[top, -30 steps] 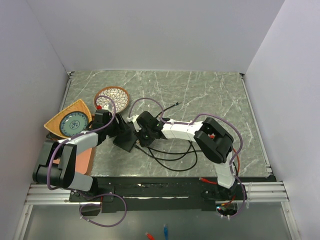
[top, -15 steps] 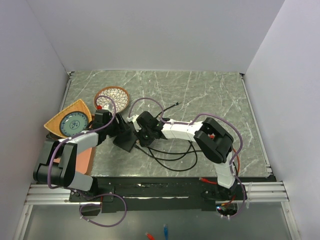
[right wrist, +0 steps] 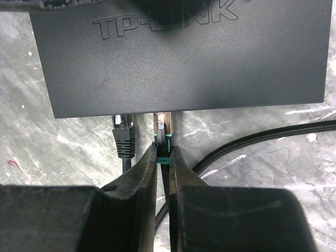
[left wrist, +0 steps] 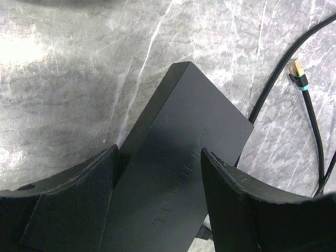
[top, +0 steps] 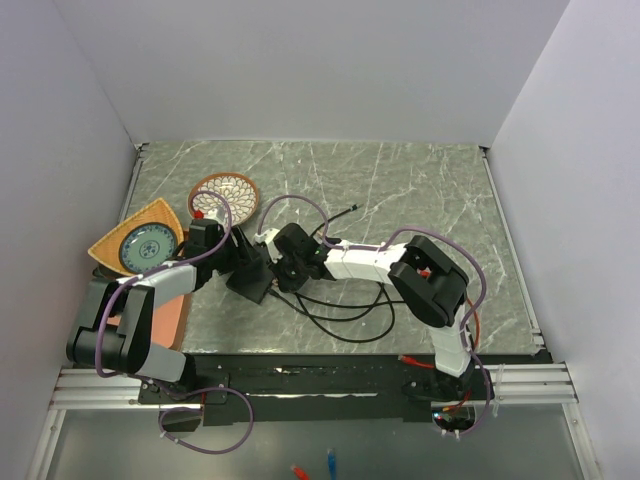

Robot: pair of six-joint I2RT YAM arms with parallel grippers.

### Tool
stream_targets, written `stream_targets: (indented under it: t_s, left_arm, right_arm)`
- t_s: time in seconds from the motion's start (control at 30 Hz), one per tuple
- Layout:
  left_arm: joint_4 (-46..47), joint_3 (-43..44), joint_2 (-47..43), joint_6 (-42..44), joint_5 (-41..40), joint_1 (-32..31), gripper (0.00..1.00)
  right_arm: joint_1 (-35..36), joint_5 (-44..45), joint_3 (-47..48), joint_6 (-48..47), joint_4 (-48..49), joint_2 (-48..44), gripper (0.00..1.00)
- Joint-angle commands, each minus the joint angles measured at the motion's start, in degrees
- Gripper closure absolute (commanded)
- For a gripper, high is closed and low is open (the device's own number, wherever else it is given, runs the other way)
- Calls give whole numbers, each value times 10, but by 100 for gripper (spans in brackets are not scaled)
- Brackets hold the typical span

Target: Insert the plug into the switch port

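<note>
The switch (right wrist: 178, 58) is a flat matte-black box marked TP-LINK; it lies left of the table's middle (top: 250, 282). My left gripper (left wrist: 157, 152) straddles the switch (left wrist: 178, 157), with a finger against each long side, not yet shut on it. My right gripper (right wrist: 164, 149) is shut on the plug (right wrist: 164, 137), pinching its teal band. The plug's gold-and-clear tip meets the switch's socket edge and reaches just under it. How far in it sits is hidden. A black plug (right wrist: 123, 135) sits in the port to its left. In the top view the two grippers meet at the switch.
A round patterned dish (top: 225, 192) and an orange triangular plate (top: 140, 245) stand at the left. Black cable loops (top: 340, 318) lie in front of the right forearm. A loose gold-tipped cable end (left wrist: 296, 71) rests behind the switch. White walls enclose the table.
</note>
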Motion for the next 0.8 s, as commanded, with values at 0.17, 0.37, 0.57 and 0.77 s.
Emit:
stream_targets:
  t_s: [0.17, 0.37, 0.57, 0.77]
  left_arm:
    - [24, -9, 0, 9, 35, 0, 33]
    - [28, -12, 3, 10, 51, 0, 35]
    - [33, -13, 8, 6, 68, -1, 38]
    - [36, -17, 8, 4, 77, -1, 41]
  right_arm:
    - [-1, -7, 38, 9, 32, 13, 100]
    - [-2, -3, 58, 7, 20, 23, 100]
    - [-2, 1, 84, 6, 17, 29, 100]
    - [-2, 5, 103, 9, 28, 38, 100]
